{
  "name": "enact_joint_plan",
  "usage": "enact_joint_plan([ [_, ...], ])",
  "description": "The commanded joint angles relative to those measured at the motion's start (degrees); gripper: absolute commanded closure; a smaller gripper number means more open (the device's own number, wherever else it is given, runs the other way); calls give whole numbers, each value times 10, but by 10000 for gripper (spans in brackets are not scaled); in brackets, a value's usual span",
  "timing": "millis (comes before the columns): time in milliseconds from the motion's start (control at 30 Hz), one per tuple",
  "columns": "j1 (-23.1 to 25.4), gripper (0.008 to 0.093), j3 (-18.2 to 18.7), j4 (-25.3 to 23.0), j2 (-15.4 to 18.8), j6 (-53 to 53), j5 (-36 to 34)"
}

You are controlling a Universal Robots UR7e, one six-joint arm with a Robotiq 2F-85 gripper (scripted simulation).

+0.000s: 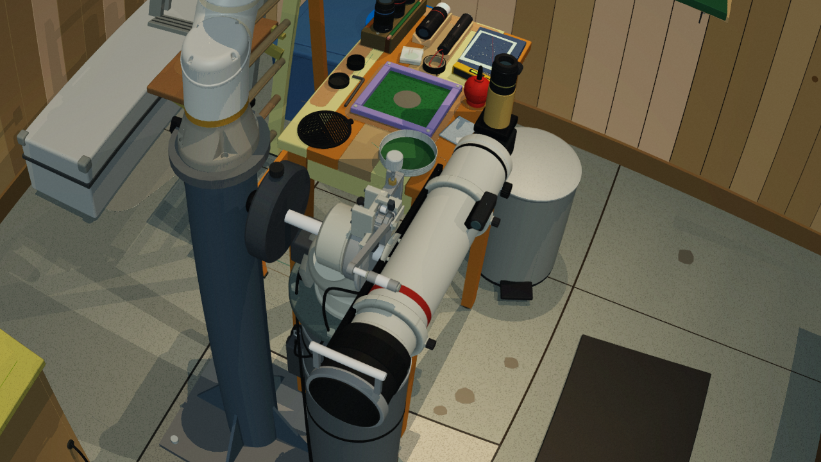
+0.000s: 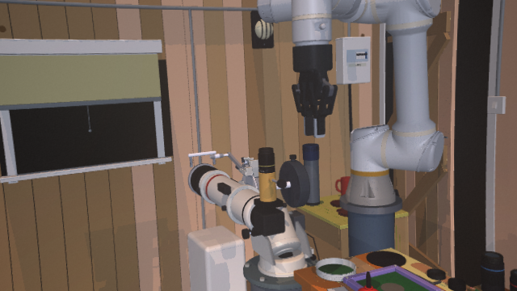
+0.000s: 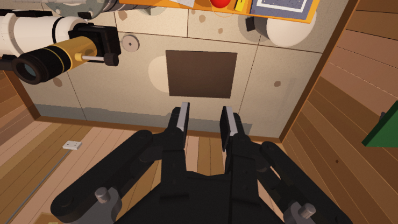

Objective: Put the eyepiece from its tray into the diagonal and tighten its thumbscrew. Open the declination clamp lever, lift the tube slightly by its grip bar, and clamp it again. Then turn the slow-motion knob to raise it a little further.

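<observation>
The black-and-gold eyepiece [image 1: 502, 86] stands in the black diagonal [image 1: 497, 131] at the rear end of the white telescope tube [image 1: 428, 230], and its thumbscrew [image 3: 111, 59] sticks out sideways from the diagonal. The purple-framed green tray [image 1: 406, 95] on the table is empty. The clamp lever [image 1: 373, 241] lies along the mount beside the tube, the white slow-motion knob [image 1: 394, 158] rises behind it, and the white grip bar [image 1: 347, 357] crosses the tube's front opening. My gripper [image 2: 314, 130] hangs high above the telescope, pointing down. It is partly open and holds nothing.
A round green dish [image 1: 408, 152] sits at the table's near edge by the mount. A white cylindrical bin [image 1: 531, 201] stands right of the tube, and a dark mat [image 1: 623, 402] lies on the floor. My arm's blue pedestal [image 1: 229, 299] stands left of the mount's counterweight [image 1: 277, 210].
</observation>
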Motion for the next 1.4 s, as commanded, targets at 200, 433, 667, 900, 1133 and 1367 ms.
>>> enact_joint_plan([
  [200,-1,634,2,-5,-2,-7,2],
  [433,-3,634,5,-6,-5,-9,2],
  [667,-16,634,21,-8,-19,-23,2],
  [900,-50,634,56,-12,-50,-57,2],
  [1133,-111,634,104,-14,-97,-117,2],
  [1367,-202,634,155,-11,-150,-208,2],
])
